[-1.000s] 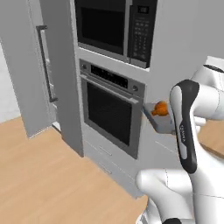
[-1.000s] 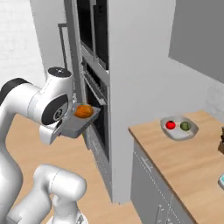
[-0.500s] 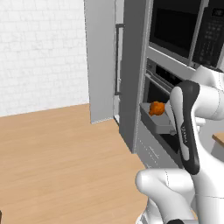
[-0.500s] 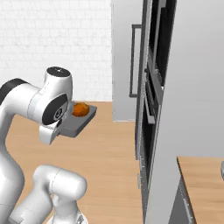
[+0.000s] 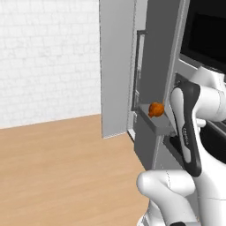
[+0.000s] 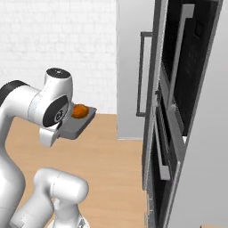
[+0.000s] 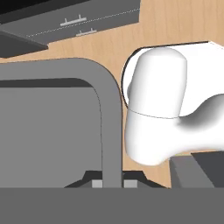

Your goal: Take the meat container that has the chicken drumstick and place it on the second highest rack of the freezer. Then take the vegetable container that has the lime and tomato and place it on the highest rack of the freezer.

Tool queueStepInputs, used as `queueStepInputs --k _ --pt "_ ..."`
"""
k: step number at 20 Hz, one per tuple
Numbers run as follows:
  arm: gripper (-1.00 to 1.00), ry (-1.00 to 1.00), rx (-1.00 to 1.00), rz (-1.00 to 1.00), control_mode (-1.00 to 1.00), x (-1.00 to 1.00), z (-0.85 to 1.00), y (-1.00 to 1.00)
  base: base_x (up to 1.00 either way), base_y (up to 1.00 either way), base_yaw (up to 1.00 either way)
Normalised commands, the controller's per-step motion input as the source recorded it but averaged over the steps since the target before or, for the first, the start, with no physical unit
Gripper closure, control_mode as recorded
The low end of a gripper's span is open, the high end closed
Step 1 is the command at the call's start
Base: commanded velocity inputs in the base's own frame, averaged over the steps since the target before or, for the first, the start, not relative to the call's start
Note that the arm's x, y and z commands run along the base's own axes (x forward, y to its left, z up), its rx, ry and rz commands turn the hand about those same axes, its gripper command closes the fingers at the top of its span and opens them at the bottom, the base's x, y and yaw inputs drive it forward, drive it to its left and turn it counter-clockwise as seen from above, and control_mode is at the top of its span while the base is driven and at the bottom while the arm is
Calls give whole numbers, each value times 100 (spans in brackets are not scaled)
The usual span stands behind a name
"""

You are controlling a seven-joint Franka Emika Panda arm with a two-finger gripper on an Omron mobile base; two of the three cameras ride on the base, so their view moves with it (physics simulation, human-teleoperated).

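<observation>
The meat container (image 5: 158,123) is a shallow grey tray with the orange-brown chicken drumstick (image 5: 156,109) lying in it. It hangs level at chest height in front of the arm. From the other side the meat container (image 6: 78,126) and chicken drumstick (image 6: 79,111) sit beside the arm's big joint. In the hand view my gripper (image 7: 113,183) is shut on the container's rim (image 7: 110,113). The tall grey freezer (image 5: 116,66) stands ahead with a vertical handle (image 5: 136,70); its racks are hidden. The vegetable container is out of view.
A dark wall oven (image 6: 178,111) with bar handles is close on the right. The white brick wall (image 5: 48,57) closes the back, with open wooden floor (image 5: 62,167) to the left of the freezer (image 6: 133,67).
The whole picture has shifted as the base moved: the oven and counter slid off to the right and the freezer came ahead. The container stays in the gripper.
</observation>
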Motion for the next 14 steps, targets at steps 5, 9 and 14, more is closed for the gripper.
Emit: queueStepInputs --k 5,9,14 --pt "100 0 0 0 100 0 0 0 100 22 0" --pt "100 0 0 0 100 0 0 0 100 9 0" --pt "100 0 0 0 100 0 0 0 95 0 -1"
